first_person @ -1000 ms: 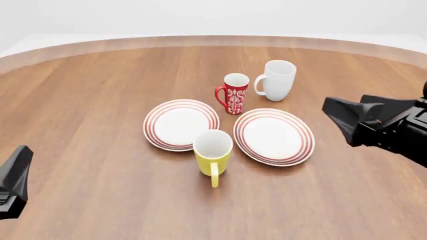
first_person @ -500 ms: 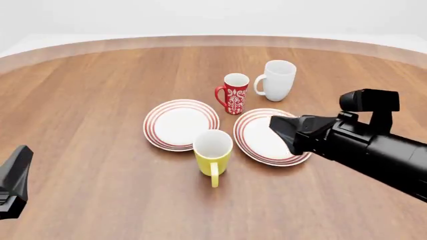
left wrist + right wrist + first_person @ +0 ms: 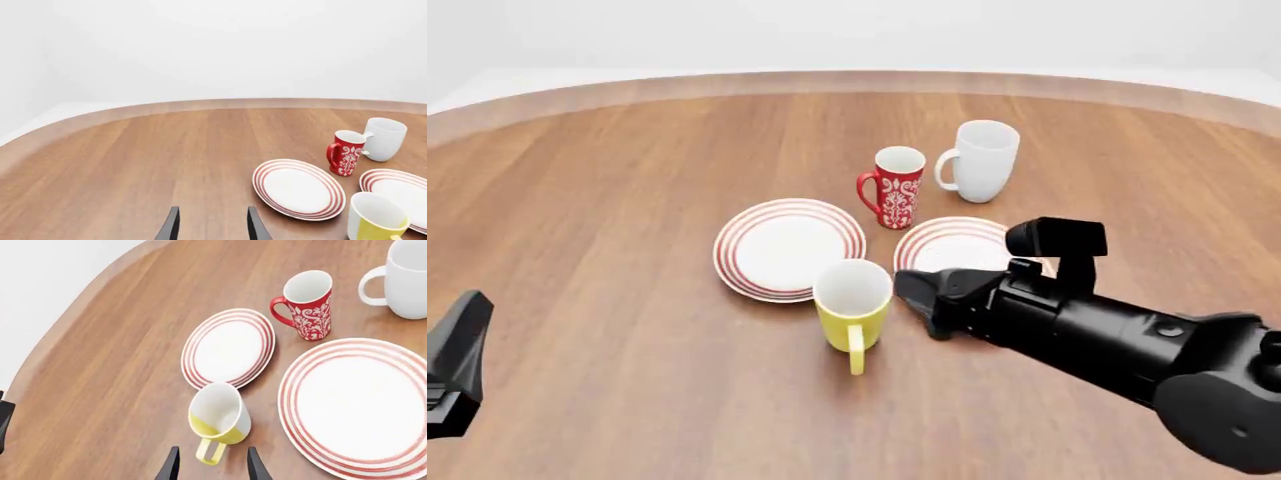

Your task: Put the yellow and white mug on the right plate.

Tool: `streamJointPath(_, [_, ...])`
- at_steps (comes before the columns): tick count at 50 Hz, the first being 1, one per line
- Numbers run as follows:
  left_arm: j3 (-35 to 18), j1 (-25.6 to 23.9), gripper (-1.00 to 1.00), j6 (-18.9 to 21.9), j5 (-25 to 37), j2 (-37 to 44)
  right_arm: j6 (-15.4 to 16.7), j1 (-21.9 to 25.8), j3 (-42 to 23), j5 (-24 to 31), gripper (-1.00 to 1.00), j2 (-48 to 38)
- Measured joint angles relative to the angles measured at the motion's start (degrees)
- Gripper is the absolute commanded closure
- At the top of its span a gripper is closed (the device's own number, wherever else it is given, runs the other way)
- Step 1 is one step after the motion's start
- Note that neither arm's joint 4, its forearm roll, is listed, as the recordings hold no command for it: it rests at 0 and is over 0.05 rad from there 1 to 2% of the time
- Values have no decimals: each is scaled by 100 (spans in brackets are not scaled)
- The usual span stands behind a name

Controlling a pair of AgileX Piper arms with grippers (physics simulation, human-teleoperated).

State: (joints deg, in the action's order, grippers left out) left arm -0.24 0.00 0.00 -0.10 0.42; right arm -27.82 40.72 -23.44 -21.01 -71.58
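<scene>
Your right gripper [image 3: 918, 297] hangs over the near left edge of the right plate [image 3: 961, 250], just beside the yellow and white mug [image 3: 853, 305] but not touching it; in the right wrist view its 2 fingers [image 3: 169, 466] stand spread apart with nothing between them, their tips on either side of the mug's handle [image 3: 209, 451] as seen from above. The mug stands upright on the table [image 3: 627, 200], in the gap at the near edge between the 2 plates, handle pointing toward you. It sits apart from the right plate, whose near part your arm covers in the front view. The left plate [image 3: 789, 248] lies just behind and left of the mug. Behind the plates stand the red patterned mug [image 3: 896, 187] and the white mug [image 3: 980, 160], close together. Your left gripper [image 3: 211, 226] waits at the near left of the table, well apart from everything, its fingers also parted and holding nothing.
</scene>
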Motion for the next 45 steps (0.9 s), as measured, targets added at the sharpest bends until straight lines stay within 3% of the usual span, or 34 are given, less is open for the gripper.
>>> streamJointPath(25, [0,0,-100,0,0,0,-331,283,-58,-988,-100,-1142])
streamJointPath(45, [0,0,-100,0,0,0,-454,419,-54,-1381,-100,-1723])
